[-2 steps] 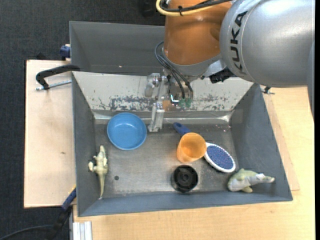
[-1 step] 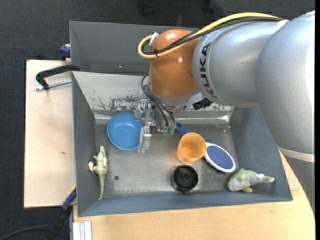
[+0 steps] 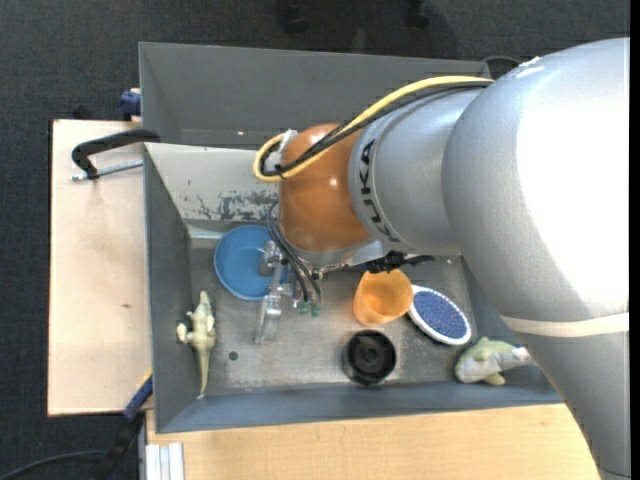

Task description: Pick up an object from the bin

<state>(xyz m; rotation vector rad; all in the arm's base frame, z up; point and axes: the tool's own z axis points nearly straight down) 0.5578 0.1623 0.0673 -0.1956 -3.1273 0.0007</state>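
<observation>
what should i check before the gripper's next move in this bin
1. Gripper open: ok.
2. Nothing held: ok, bare bin floor shows in the gap.
3. Centred over a thing: not ok; it hangs at the right edge of the blue round dish, not over it.
4. Orange cup clear of the gripper: ok, apart to the right.
5. Height above the floor: cannot tell.

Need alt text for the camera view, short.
The arm's gripper hangs low in a grey bin, at the right edge of a blue dish. To its right lie an orange cup, a blue oval brush, a black cap and a pale toy; a toy lizard lies by the left wall.
</observation>
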